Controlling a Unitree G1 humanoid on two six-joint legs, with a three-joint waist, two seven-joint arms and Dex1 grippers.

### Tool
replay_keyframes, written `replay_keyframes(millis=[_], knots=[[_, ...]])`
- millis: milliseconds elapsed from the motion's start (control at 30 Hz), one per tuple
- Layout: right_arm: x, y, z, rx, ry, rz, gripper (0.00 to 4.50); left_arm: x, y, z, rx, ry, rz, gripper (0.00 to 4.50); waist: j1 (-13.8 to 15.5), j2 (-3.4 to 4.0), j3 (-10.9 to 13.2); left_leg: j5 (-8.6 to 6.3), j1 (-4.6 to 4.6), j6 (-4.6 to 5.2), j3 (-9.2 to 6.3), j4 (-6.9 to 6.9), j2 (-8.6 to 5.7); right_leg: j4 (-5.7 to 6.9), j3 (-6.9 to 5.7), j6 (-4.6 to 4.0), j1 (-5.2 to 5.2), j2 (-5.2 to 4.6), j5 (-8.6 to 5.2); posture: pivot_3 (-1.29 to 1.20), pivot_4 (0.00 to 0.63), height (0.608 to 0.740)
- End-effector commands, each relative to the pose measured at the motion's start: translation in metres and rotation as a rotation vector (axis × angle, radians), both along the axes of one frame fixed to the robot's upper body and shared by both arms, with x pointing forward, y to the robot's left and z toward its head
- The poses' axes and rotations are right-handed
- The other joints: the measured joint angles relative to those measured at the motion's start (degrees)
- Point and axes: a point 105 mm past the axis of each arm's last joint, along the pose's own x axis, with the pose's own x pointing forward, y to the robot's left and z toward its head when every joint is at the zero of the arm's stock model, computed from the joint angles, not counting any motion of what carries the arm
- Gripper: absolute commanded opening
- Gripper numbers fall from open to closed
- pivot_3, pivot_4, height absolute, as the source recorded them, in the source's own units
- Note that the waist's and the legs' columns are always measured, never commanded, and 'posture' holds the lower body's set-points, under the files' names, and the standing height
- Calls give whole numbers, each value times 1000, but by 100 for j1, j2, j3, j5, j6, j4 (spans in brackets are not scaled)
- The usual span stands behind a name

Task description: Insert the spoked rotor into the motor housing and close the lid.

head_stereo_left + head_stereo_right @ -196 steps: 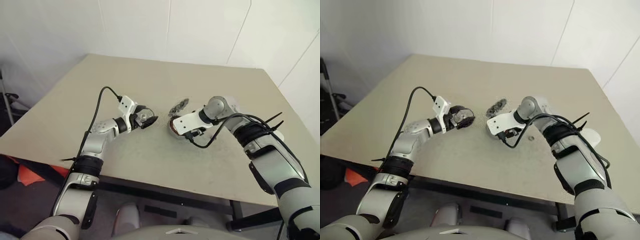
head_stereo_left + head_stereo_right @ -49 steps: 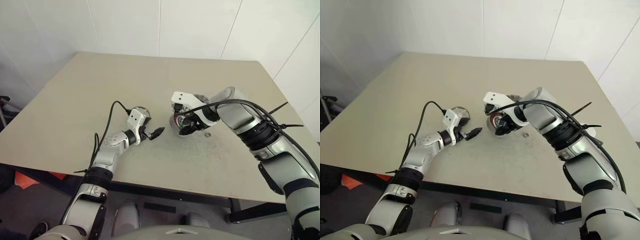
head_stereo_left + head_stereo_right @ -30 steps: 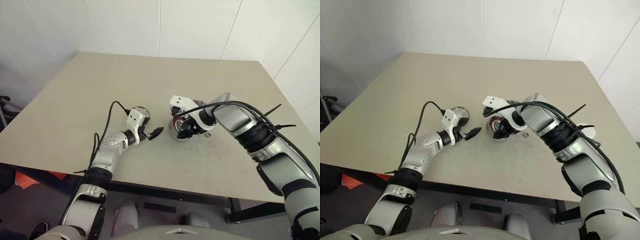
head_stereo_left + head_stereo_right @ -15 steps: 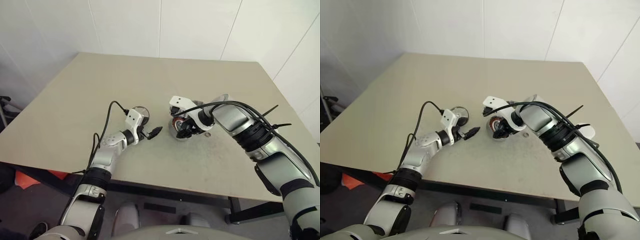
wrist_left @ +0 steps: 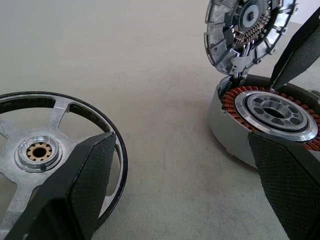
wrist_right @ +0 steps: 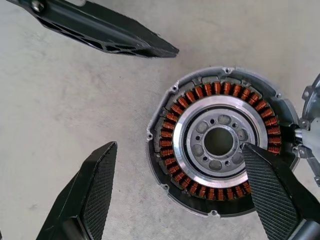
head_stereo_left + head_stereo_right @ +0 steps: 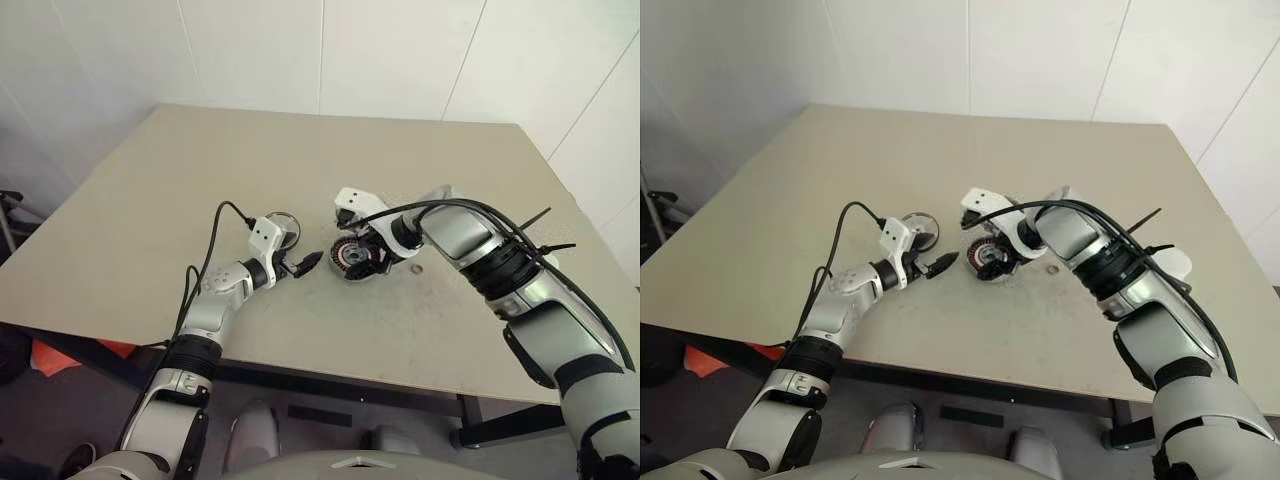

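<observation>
Left wrist view: spoked rotor (image 5: 47,150) flat on table, just beside open empty left gripper (image 7: 312,260); motor housing (image 6: 220,140) beyond, lid (image 5: 247,27) hinged up; right gripper (image 6: 175,190) spread wide above it, holding nothing; left arm nearer rotor

The table (image 7: 150,190) carries everything near the middle of its front half. The motor housing (image 7: 352,259) sits roughly midway between the left and right edges. The lid (image 5: 247,27) stands tilted at the housing's far rim, touching it. The rotor (image 7: 283,228) lies flat to the housing's left, slightly farther from the front edge, apart from it. A small washer (image 7: 415,267) lies just right of the housing.
</observation>
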Motion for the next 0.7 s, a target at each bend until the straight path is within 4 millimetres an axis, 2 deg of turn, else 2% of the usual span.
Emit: replay_keyframes(millis=[33,133,267,367,433,533,633,700], knots=[[0,8,38,77,-80,29,4475,2,1,21,-48,-58,-20,4500,8,0,0,0,0,0,0,0,0,0,0,0,0,0,0,0,0,740],[-8,7,58,136,-94,28,4475,-1,0,30,-78,-64,-64,4500,23,0,0,0,-1,-1,0,0,0,0,1,0,-1,0,0,0,0,740],[-18,-6,79,306,-75,-96,4475,-7,7,58,-137,-60,-127,4500,51,-1,0,1,0,-1,0,-1,1,0,1,0,-2,2,0,0,0,740],[-22,-27,91,418,-194,-157,4475,-10,20,84,-161,-86,-138,4500,113,-1,-1,2,2,-3,2,-2,2,-1,0,-1,0,2,-1,0,0,740],[-30,-41,90,480,-254,-169,4475,-13,30,89,-134,-86,-150,4500,155,-4,-3,3,4,-4,5,-3,1,1,3,-1,-2,1,-1,0,0,740],[-47,-63,68,539,-294,-204,4475,-16,46,83,-44,-65,-183,4500,178,2,-5,2,7,-4,9,-6,-2,-3,4,1,-1,-1,-2,0,0,740],[-54,-81,28,462,-330,-251,4475,-9,61,73,56,-59,-177,4500,172,4,-7,1,10,-2,11,-7,-6,-6,5,3,0,-4,-3,0,0,740],[-56,-85,6,473,-285,-310,4475,-2,61,76,20,-53,-171,4500,141,5,-7,0,13,0,11,-8,-14,-4,5,5,0,-7,-2,0,0,740]])
